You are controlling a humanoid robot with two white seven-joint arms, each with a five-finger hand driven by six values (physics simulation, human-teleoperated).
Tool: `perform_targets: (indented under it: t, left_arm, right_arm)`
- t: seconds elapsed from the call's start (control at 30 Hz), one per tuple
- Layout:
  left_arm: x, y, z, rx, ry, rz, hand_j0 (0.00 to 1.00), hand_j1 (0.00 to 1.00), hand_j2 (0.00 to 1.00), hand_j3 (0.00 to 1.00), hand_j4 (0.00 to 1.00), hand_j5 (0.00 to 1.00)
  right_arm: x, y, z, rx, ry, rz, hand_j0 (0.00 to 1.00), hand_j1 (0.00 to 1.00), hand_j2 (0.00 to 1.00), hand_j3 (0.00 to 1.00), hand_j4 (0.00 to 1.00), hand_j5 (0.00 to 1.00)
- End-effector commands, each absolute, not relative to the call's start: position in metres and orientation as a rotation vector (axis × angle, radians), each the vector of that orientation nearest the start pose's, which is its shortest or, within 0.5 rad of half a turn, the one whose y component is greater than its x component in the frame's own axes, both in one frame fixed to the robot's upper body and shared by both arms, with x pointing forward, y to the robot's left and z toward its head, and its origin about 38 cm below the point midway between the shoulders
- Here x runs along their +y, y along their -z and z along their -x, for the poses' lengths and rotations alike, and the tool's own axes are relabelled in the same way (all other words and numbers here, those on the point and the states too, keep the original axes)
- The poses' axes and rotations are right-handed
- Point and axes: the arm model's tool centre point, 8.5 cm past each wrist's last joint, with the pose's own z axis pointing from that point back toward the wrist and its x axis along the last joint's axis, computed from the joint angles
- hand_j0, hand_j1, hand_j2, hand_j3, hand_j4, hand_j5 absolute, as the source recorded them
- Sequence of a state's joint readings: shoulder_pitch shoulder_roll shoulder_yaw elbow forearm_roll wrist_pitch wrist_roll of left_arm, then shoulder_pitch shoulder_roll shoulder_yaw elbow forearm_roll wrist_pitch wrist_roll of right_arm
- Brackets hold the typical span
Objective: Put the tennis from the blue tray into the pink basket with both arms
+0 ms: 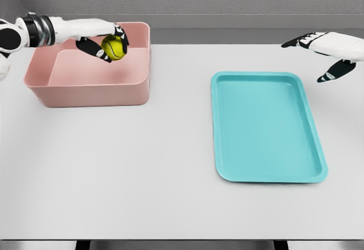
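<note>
A yellow-green tennis ball (114,47) hangs over the far part of the pink basket (91,93), above its rim. My left hand (107,46) reaches in from the left edge and is shut on the ball. The teal-blue tray (310,147) lies flat on the table right of centre, with nothing in it. My right hand (321,56) hovers off the tray's far right corner, fingers spread and holding nothing.
The white table (142,176) carries only the basket at the far left and the tray. A grey wall runs behind the table's far edge.
</note>
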State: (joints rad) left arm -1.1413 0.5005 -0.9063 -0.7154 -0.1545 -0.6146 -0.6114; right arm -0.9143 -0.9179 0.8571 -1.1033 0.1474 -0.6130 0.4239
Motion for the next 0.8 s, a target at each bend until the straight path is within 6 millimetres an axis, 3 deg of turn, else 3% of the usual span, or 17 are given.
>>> perform_targets:
  t: [0.0, 0.23, 0.3, 0.37, 0.47, 0.53, 0.6, 0.67, 0.77]
  left_arm:
    - [0.278, -0.252, -0.563, -1.353, 1.820, -0.281, 1.00, 1.00, 1.00, 1.00, 1.00, 1.00]
    - [0.283, -0.255, -0.562, -1.356, 1.819, -0.288, 1.00, 1.00, 1.00, 1.00, 1.00, 1.00]
    - [0.272, -0.269, -0.557, -1.423, 1.843, -0.286, 1.00, 1.00, 1.00, 1.00, 1.00, 1.00]
    - [0.289, -0.290, -0.548, -1.459, 1.847, -0.336, 1.00, 1.00, 1.00, 1.00, 1.00, 1.00]
    - [0.306, -0.297, -0.534, -1.510, 1.820, -0.350, 1.00, 1.00, 1.00, 1.00, 1.00, 1.00]
    - [0.337, -0.305, -0.514, -1.500, 1.821, -0.378, 1.00, 1.00, 1.00, 1.00, 1.00, 1.00]
    - [0.336, -0.299, -0.504, -1.507, 1.833, -0.349, 1.00, 1.00, 1.00, 1.00, 1.00, 1.00]
    - [0.361, -0.296, -0.495, -1.458, 1.820, -0.373, 1.00, 1.00, 1.00, 1.00, 1.00, 1.00]
    - [0.361, -0.286, -0.488, -1.440, 1.835, -0.354, 1.00, 1.00, 1.00, 1.00, 1.00, 1.00]
  right_arm:
    - [-0.392, -0.256, -0.481, -1.380, -1.801, 0.476, 1.00, 1.00, 1.00, 1.00, 1.00, 1.00]
    - [-0.392, -0.256, -0.481, -1.380, -1.801, 0.476, 1.00, 1.00, 1.00, 1.00, 1.00, 1.00]
    - [-0.392, -0.256, -0.481, -1.380, -1.801, 0.476, 1.00, 1.00, 1.00, 1.00, 1.00, 1.00]
    - [-0.392, -0.256, -0.481, -1.380, -1.801, 0.476, 1.00, 1.00, 1.00, 1.00, 1.00, 1.00]
    - [-0.392, -0.256, -0.481, -1.380, -1.801, 0.476, 1.00, 1.00, 1.00, 1.00, 1.00, 1.00]
    - [-0.392, -0.256, -0.481, -1.380, -1.801, 0.476, 1.00, 1.00, 1.00, 1.00, 1.00, 1.00]
    - [-0.392, -0.256, -0.481, -1.380, -1.801, 0.476, 1.00, 1.00, 1.00, 1.00, 1.00, 1.00]
    - [-0.392, -0.256, -0.481, -1.380, -1.801, 0.476, 1.00, 1.00, 1.00, 1.00, 1.00, 1.00]
    - [-0.391, -0.257, -0.480, -1.385, -1.806, 0.475, 1.00, 1.00, 1.00, 1.00, 1.00, 1.00]
